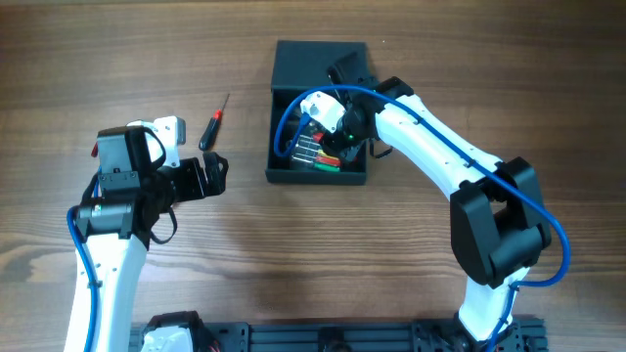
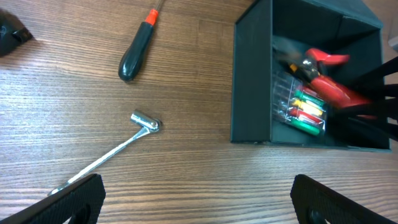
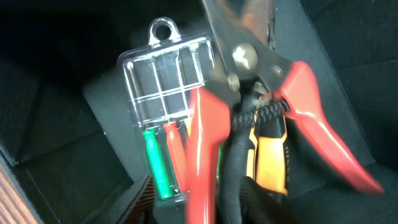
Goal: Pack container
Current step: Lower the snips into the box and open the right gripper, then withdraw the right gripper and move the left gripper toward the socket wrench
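The dark teal-grey container (image 1: 284, 171) stands open at the table's middle, its lid tilted back. It also shows in the left wrist view (image 2: 252, 81). Inside lie a clear case of coloured bits (image 3: 163, 93) and red-handled pliers (image 3: 298, 106), which look blurred and rest tilted over the case. My right gripper (image 3: 193, 199) is down inside the container, fingers apart on either side of one red handle. My left gripper (image 2: 199, 199) is open and empty, raised over the table left of the container. A black screwdriver with an orange collar (image 2: 135, 53) and a metal socket wrench (image 2: 118, 148) lie before it.
The screwdriver (image 1: 213, 125) lies on the wood left of the container, beyond the left gripper (image 1: 213, 176). The right arm (image 1: 440, 147) reaches in over the container's right wall. A blue cable loops over the container's left side.
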`<state>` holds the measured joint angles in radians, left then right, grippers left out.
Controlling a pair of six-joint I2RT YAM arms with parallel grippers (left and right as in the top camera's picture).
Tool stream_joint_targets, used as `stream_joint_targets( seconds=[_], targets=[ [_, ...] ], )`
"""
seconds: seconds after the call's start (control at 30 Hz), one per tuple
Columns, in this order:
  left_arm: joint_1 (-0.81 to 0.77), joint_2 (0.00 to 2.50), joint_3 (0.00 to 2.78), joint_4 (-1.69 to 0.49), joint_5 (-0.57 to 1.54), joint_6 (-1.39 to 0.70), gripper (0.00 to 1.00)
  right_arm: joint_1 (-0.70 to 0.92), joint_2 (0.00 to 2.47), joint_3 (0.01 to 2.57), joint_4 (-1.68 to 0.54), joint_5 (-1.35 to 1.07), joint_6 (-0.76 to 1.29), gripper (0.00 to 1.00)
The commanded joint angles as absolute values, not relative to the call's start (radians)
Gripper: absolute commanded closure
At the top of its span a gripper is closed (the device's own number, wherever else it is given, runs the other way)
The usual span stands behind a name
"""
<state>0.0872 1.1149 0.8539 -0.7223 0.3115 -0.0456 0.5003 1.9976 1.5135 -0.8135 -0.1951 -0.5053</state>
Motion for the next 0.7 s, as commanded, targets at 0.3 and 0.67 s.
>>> stream_joint_targets(
  seconds=[0.3, 0.67],
  targets=[
    [0.09, 1.116, 0.871, -0.723, 0.324, -0.034, 0.0, 0.496, 1.991, 1.527, -0.824, -0.219, -0.493, 0.42],
    [0.09, 1.117, 0.874, -0.7, 0.324, -0.031, 0.0, 0.484, 1.8, 1.683, -0.83, -0.219, -0.366, 0.0]
  ],
)
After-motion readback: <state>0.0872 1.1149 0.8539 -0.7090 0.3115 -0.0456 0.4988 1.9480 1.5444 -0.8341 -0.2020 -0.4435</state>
